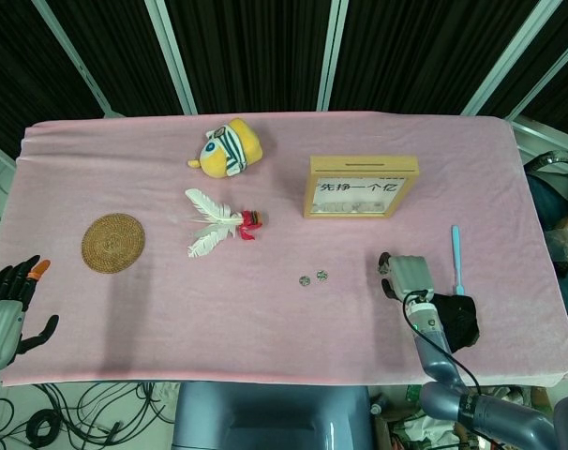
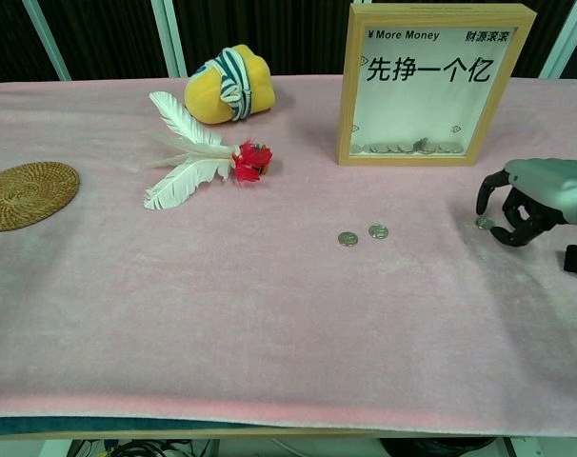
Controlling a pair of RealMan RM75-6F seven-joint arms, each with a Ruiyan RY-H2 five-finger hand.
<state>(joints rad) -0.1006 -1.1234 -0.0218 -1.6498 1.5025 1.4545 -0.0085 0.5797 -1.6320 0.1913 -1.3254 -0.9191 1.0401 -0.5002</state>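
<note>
Right hand (image 2: 528, 195) arched, empty, over right coin (image 2: 485, 223), not yet pinched; two coins (image 2: 363, 234) left; left hand (image 1: 7, 305) open, idle.

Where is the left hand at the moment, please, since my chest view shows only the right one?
Observer: The left hand is over the left front corner of the pink cloth, nearest the woven mat, with its fingers apart and holding nothing.
Operator: Does anything lie to the right of the right hand, outside my view?
Observer: Yes, a thin light-blue stick lies on the cloth just right of the right hand, not touching it.
Operator: And near that wrist?
Observer: A black object sits beside the wrist near the cloth's front edge. I cannot tell what it is.
</note>
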